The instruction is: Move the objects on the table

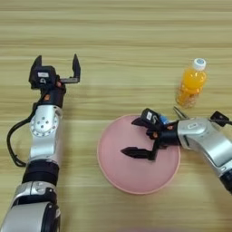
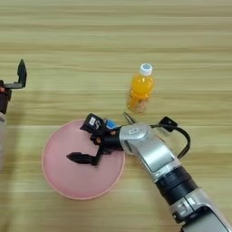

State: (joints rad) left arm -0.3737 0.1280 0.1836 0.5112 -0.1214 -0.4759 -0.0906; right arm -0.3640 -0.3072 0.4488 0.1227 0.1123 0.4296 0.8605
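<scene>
A large round pink plate (image 1: 115, 174) lies on the table (image 1: 136, 36) at front centre. My right gripper (image 1: 132, 137) hovers over the plate's middle, open, with nothing between its fingers. A bit of the small blue stick (image 1: 163, 120) peeks out beside the gripper's wrist at the plate's far right rim. Just right of it the grey metal tip of the pliers (image 1: 179, 113) shows; their handles are hidden under my right arm. The orange-drink bottle (image 1: 191, 84) with a white cap stands upright beyond the pliers. My left gripper (image 1: 56, 66) rests open at the far left, holding nothing.
A black cable (image 1: 11, 145) loops beside my left forearm. Another cable (image 2: 179, 131) arches off my right forearm close to the bottle.
</scene>
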